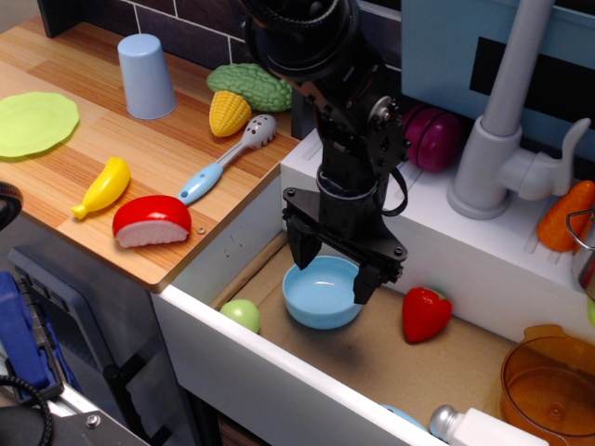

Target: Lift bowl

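A light blue bowl sits upright on the tan floor of the white sink basin. My black gripper hangs straight above it, jaws open, one fingertip over the bowl's back-left rim and the other at its right rim. The fingers straddle the bowl's back half. I cannot tell if they touch the rim.
In the sink lie a green ball, a red pepper and an orange pot. A grey faucet stands on the back ledge. The wooden counter holds a blue cup, corn, spoon, banana and green plate.
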